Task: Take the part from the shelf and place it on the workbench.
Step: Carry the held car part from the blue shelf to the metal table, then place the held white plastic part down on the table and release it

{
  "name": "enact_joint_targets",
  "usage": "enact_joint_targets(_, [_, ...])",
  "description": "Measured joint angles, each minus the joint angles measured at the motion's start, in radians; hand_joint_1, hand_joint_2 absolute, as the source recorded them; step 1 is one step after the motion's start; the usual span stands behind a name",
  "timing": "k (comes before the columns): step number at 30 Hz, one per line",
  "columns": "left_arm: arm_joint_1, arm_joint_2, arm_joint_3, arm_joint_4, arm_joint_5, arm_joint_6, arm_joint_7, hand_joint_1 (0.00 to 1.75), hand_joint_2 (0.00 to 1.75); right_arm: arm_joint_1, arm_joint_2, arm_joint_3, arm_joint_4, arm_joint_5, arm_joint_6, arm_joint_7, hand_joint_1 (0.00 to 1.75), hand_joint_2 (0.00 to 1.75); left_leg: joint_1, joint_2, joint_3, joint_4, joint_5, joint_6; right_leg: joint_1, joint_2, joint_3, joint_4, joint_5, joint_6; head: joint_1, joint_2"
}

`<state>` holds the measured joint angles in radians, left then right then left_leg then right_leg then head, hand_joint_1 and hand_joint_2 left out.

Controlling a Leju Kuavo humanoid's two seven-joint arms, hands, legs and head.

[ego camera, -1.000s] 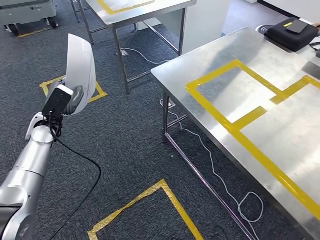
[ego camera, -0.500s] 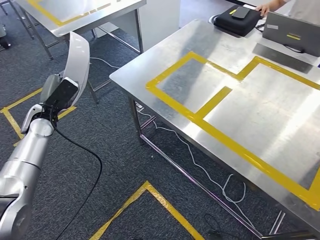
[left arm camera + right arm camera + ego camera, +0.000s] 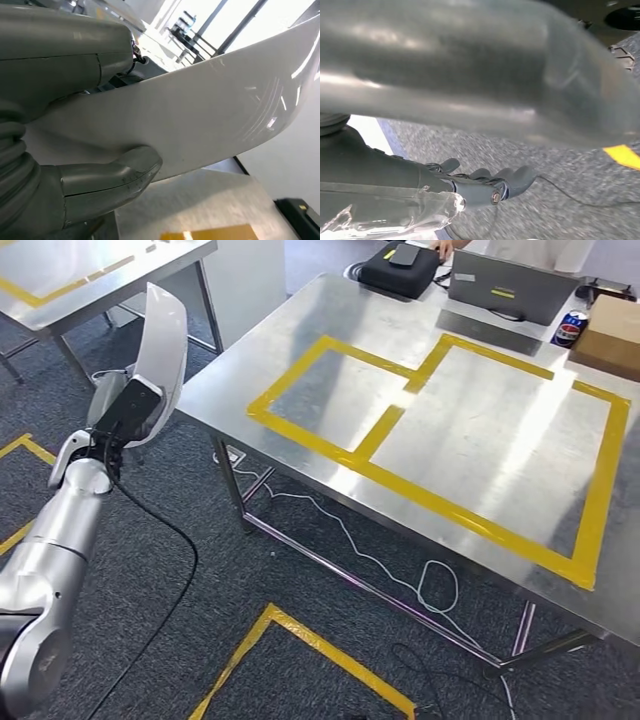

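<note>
Clearly the left hand (image 3: 113,415) grips the curved white part (image 3: 161,350) by its lower end, long axis near upright, out over the carpet just beside the steel desk (image 3: 226,380), whose taped yellow frame lies to the robot's right.

The left hand (image 3: 124,415) is sitting at about nine o'clock, gripping a curved white part (image 3: 160,350) that is standing upright above the grey carpet, just beside the near corner of the steel bench (image 3: 226,375). Yellow tape (image 3: 423,500) is marking rectangles across the bench top. Toward one o'clock a black case (image 3: 398,270), a grey laptop (image 3: 507,288) and a cardboard box (image 3: 613,335) are lying along the far edge. A white cable (image 3: 362,558) is trailing under the bench.
</note>
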<state>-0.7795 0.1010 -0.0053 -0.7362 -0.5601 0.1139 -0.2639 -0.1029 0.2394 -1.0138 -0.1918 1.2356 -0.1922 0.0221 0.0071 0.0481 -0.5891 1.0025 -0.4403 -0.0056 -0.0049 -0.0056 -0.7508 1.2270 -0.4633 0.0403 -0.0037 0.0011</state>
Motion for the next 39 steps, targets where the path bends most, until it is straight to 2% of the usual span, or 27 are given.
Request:
enact_joint_targets(2, [-0.003, 0.001, 0.0, 0.002, 0.001, -0.006, -0.001, 1.75, 1.75, -0.003, 0.0, 0.0, 0.0, 0.0, 0.0, -0.001, 0.0, 0.0, -0.006, 0.023, 0.005, 0.001, -0.005, -0.005, 0.01, -0.038, 0.08, -0.134, 0.04, -0.009, -0.001, 0.0])
enact_joint_targets(3, [-0.005, 0.003, 0.0, 0.002, 0.001, -0.011, -0.002, 1.75, 1.75, -0.004, 0.0, 0.0, 0.0, 0.001, 0.001, -0.002, 0.0, 0.0, -0.009, 0.033, 0.007, 0.002, -0.007, -0.008, 0.014, -0.05, 0.101, -0.172, 0.048, -0.014, -0.001, 0.0])
enact_joint_targets(4, [-0.007, 0.003, 0.0, 0.003, 0.001, -0.013, -0.002, 1.75, 1.75, -0.004, 0.0, 0.0, 0.0, 0.001, 0.001, -0.003, 0.0, 0.0, -0.011, 0.043, 0.008, 0.001, -0.008, -0.012, 0.017, -0.052, 0.107, -0.185, 0.047, -0.018, -0.002, 0.0])
enact_joint_targets(6, [-0.01, 0.001, -0.001, 0.003, -0.005, -0.003, 0.006, 1.75, 1.75, -0.002, -0.001, 0.0, 0.0, -0.003, 0.0, -0.007, 0.0, 0.0, -0.01, 0.057, 0.012, -0.001, -0.01, -0.022, 0.015, -0.027, 0.105, -0.188, 0.052, -0.027, -0.002, 0.0])
enact_joint_targets(8, [-0.013, -0.001, -0.002, 0.003, -0.014, 0.01, 0.015, 1.75, 1.75, -0.002, 0.0, -0.001, 0.0, -0.018, -0.008, -0.018, 0.0, 0.0, -0.005, 0.024, 0.002, 0.025, -0.034, -0.034, 0.009, -0.005, 0.107, -0.194, 0.058, -0.039, -0.002, 0.0])
enact_joint_targets(10, [-0.013, 0.008, -0.002, 0.003, -0.017, 0.014, 0.015, 1.75, 1.75, -0.005, 0.0, -0.001, 0.0, -0.03, -0.017, -0.033, 0.0, 0.0, -0.002, -0.026, -0.047, 0.129, -0.089, -0.041, 0.004, 0.018, 0.108, -0.198, 0.063, -0.046, -0.005, 0.0])
enact_joint_targets(12, [-0.007, 0.021, -0.001, 0.003, -0.02, 0.02, 0.006, 1.75, 1.75, -0.005, -0.001, -0.001, 0.0, -0.033, -0.019, -0.043, 0.0, 0.0, -0.001, -0.04, -0.112, 0.252, -0.132, -0.045, 0.002, 0.045, 0.108, -0.198, 0.064, -0.048, -0.008, 0.0])
enact_joint_targets(13, [-0.002, 0.024, 0.0, 0.003, -0.025, 0.022, 0.0, 1.75, 1.75, -0.004, -0.001, -0.002, 0.0, -0.032, -0.019, -0.045, 0.0, 0.0, 0.0, -0.041, -0.129, 0.276, -0.128, -0.046, 0.001, 0.059, 0.108, -0.198, 0.065, -0.048, -0.007, 0.0])
enact_joint_targets(14, [0.001, 0.027, 0.0, 0.003, -0.03, 0.022, -0.005, 1.75, 1.75, -0.003, -0.001, -0.002, 0.0, -0.031, -0.019, -0.045, 0.0, 0.0, 0.001, -0.043, -0.128, 0.262, -0.106, -0.047, -0.001, 0.073, 0.108, -0.198, 0.066, -0.046, -0.007, 0.0])
enact_joint_targets(15, [0.003, 0.029, 0.0, 0.003, -0.036, 0.019, -0.009, 1.75, 1.75, -0.003, -0.002, -0.002, 0.0, -0.029, -0.018, -0.045, 0.0, 0.0, 0.004, -0.049, -0.109, 0.215, -0.07, -0.048, -0.003, 0.087, 0.108, -0.198, 0.067, -0.044, -0.007, 0.0])
enact_joint_targets(17, [0.003, 0.033, -0.001, 0.002, -0.043, 0.009, -0.012, 1.75, 1.75, -0.005, -0.002, -0.002, 0.0, -0.026, -0.014, -0.041, 0.0, 0.0, 0.014, -0.089, -0.047, 0.083, -0.007, -0.052, -0.006, 0.114, 0.105, -0.194, 0.068, -0.034, -0.007, 0.0])
enact_joint_targets(19, [0.002, 0.036, -0.002, 0.002, -0.056, 0.004, -0.013, 1.75, 1.75, -0.005, -0.002, -0.002, 0.0, -0.025, -0.01, -0.033, 0.0, 0.0, 0.02, -0.12, -0.013, 0.01, 0.008, -0.047, -0.008, 0.139, 0.095, -0.193, 0.072, -0.02, -0.008, 0.0])
enact_joint_targets(21, [0.002, 0.03, -0.003, 0.002, -0.067, -0.008, -0.013, 1.75, 1.75, 0.0, -0.002, -0.003, 0.0, -0.024, -0.007, -0.028, 0.0, 0.0, 0.017, -0.108, -0.011, 0.001, 0.008, -0.031, -0.011, 0.156, 0.086, -0.199, 0.079, -0.005, -0.008, 0.0])
enact_joint_targets(22, [0.001, 0.025, -0.003, 0.002, -0.068, -0.019, -0.012, 1.75, 1.75, 0.004, -0.002, -0.003, 0.0, -0.024, -0.006, -0.027, 0.0, 0.0, 0.017, -0.097, -0.011, -0.001, 0.01, -0.023, -0.01, 0.14, 0.081, -0.196, 0.077, 0.0, -0.008, 0.0])
enact_joint_targets(23, [0.001, 0.02, -0.003, 0.001, -0.068, -0.029, -0.011, 1.75, 1.75, 0.005, -0.002, -0.003, 0.0, -0.024, -0.006, -0.027, 0.0, 0.0, 0.016, -0.085, -0.01, -0.003, 0.012, -0.014, -0.008, 0.111, 0.07, -0.176, 0.064, 0.004, -0.005, 0.0])
enact_joint_targets(25, [0.002, 0.018, -0.004, 0.0, -0.073, -0.036, -0.009, 1.75, 1.75, 0.002, -0.002, -0.003, 0.0, -0.024, -0.006, -0.028, 0.0, 0.0, 0.014, -0.06, -0.01, -0.005, 0.014, -0.004, -0.004, 0.039, 0.024, -0.078, 0.007, 0.008, 0.001, 0.0])
enact_joint_targets(26, [0.003, 0.018, -0.003, 0.0, -0.078, -0.033, -0.009, 1.75, 1.75, 0.0, -0.002, -0.003, 0.0, -0.024, -0.006, -0.029, 0.0, 0.0, 0.012, -0.047, -0.01, -0.005, 0.013, -0.001, -0.004, 0.022, -0.006, -0.008, -0.026, 0.01, 0.003, 0.0])
enact_joint_targets(27, [0.005, 0.018, -0.004, 0.0, -0.082, -0.031, -0.009, 1.75, 1.75, -0.001, -0.002, -0.003, 0.0, -0.024, -0.007, -0.03, 0.0, 0.0, 0.01, -0.034, -0.01, -0.005, 0.013, 0.0, -0.004, 0.016, -0.032, 0.049, -0.049, 0.011, 0.003, 0.0])
enact_joint_targets(28, [0.007, 0.018, -0.004, 0.0, -0.085, -0.028, -0.009, 1.75, 1.75, -0.001, -0.002, -0.003, 0.0, -0.024, -0.007, -0.031, 0.0, 0.0, 0.008, -0.02, -0.009, -0.005, 0.012, 0.0, -0.004, 0.013, -0.044, 0.081, -0.056, 0.011, 0.003, 0.0])
enact_joint_targets(29, [0.009, 0.017, -0.004, -0.001, -0.088, -0.027, -0.009, 1.75, 1.75, 0.0, -0.003, -0.004, 0.0, -0.024, -0.007, -0.031, 0.0, 0.0, 0.007, -0.008, -0.008, -0.005, 0.011, 0.0, -0.004, 0.011, -0.036, 0.072, -0.044, 0.01, 0.003, 0.0])
enact_joint_targets(30, [0.01, 0.017, -0.005, -0.001, -0.089, -0.026, -0.009, 1.75, 1.75, 0.001, -0.003, -0.004, 0.0, -0.024, -0.007, -0.031, 0.0, 0.0, 0.007, 0.004, -0.006, -0.005, 0.009, -0.001, -0.004, 0.004, -0.008, 0.023, -0.018, 0.009, 0.003, 0.0])
enact_joint_targets(32, [0.01, 0.016, -0.005, -0.003, -0.09, -0.025, -0.009, 1.75, 1.75, -0.001, -0.003, -0.004, 0.0, -0.024, -0.007, -0.031, 0.0, 0.0, 0.002, 0.026, 0.001, -0.004, 0.004, -0.007, 0.003, -0.04, 0.07, -0.115, 0.036, 0.002, 0.004, 0.0])
enact_joint_targets(33, [0.01, 0.016, -0.005, -0.005, -0.09, -0.025, -0.009, 1.75, 1.75, -0.003, -0.003, -0.004, 0.0, -0.024, -0.007, -0.031, 0.0, 0.0, -0.002, 0.037, 0.003, -0.003, 0.001, -0.011, 0.007, -0.058, 0.096, -0.163, 0.05, -0.002, 0.004, 0.0])
enact_joint_targets(34, [0.009, 0.017, -0.005, -0.006, -0.091, -0.025, -0.009, 1.75, 1.75, -0.004, -0.003, -0.004, 0.0, -0.024, -0.007, -0.032, 0.0, 0.0, -0.006, 0.047, 0.006, -0.003, 0.0, -0.015, 0.01, -0.067, 0.108, -0.186, 0.053, -0.007, 0.003, 0.0])
enact_joint_targets(36, [0.007, 0.016, -0.007, -0.008, -0.091, -0.024, -0.009, 1.75, 1.75, -0.003, -0.003, -0.004, 0.0, -0.024, -0.007, -0.032, 0.0, 0.0, -0.007, 0.07, 0.011, -0.006, -0.003, -0.024, 0.012, -0.045, 0.106, -0.191, 0.054, -0.017, 0.003, 0.0])
enact_joint_targets(37, [0.007, 0.016, -0.007, -0.01, -0.091, -0.024, -0.009, 1.75, 1.75, -0.002, -0.003, -0.004, 0.0, -0.024, -0.007, -0.032, 0.0, 0.0, -0.005, 0.069, 0.014, -0.005, -0.007, -0.03, 0.01, -0.031, 0.106, -0.193, 0.056, -0.022, 0.003, 0.0])
enact_joint_targets(39, [0.006, 0.017, -0.009, -0.014, -0.091, -0.024, -0.01, 1.75, 1.75, -0.003, -0.003, -0.004, 0.0, -0.024, -0.007, -0.032, 0.0, 0.0, 0.0, 0.03, -0.002, 0.038, -0.041, -0.039, 0.004, -0.006, 0.108, -0.197, 0.06, -0.033, 0.001, 0.0])
